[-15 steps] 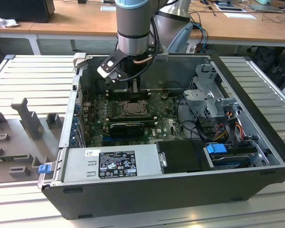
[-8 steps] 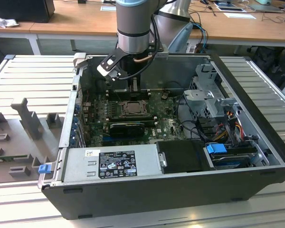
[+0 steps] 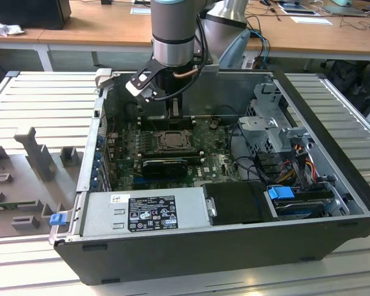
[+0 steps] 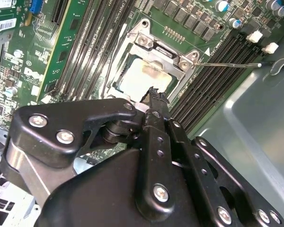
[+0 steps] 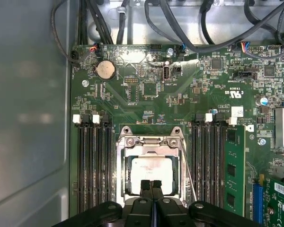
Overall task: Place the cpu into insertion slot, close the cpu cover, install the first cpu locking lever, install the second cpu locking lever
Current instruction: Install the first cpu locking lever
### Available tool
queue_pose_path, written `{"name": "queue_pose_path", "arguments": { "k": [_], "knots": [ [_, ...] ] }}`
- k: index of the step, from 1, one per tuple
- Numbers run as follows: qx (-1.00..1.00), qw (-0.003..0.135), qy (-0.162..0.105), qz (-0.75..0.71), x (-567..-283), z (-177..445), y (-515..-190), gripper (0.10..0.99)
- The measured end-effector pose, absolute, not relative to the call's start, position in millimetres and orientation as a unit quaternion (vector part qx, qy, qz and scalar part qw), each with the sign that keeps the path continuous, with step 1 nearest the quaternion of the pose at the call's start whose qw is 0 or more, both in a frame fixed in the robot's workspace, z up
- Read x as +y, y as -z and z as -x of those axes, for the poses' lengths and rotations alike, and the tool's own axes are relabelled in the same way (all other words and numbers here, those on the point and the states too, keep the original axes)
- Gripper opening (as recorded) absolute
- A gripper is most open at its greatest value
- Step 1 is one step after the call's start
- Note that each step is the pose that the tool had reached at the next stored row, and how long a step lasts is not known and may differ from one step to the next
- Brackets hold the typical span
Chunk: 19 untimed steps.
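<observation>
The cpu lies flat in the insertion slot, its pale silver top showing through the window of the cpu cover. The cover lies down flat around it in both wrist views, cpu, cover. A thin locking lever runs along one side of the socket and sticks out as a bare rod over the memory slots. My gripper is shut with nothing between its fingers, its tips over the cpu's edge nearest the arm. In the exterior view the gripper hangs just above the socket.
Long black memory slots flank the socket, with a green memory card on one side. Black cables cross the board's far edge. The grey case wall stands close by. A power supply and drive cage fill the case.
</observation>
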State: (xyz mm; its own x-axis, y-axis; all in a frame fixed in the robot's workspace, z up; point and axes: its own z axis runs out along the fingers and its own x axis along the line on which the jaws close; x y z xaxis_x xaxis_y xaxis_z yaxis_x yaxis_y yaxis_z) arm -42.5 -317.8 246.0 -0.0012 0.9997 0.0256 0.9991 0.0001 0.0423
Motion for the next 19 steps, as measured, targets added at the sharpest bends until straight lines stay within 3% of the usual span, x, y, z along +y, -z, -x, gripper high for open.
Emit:
{"name": "queue_pose_path", "arguments": {
  "k": [19],
  "knots": [
    [0.707,0.006,-0.024,-0.707,-317.8,42.8,-256.8,0.106]
  ]
}}
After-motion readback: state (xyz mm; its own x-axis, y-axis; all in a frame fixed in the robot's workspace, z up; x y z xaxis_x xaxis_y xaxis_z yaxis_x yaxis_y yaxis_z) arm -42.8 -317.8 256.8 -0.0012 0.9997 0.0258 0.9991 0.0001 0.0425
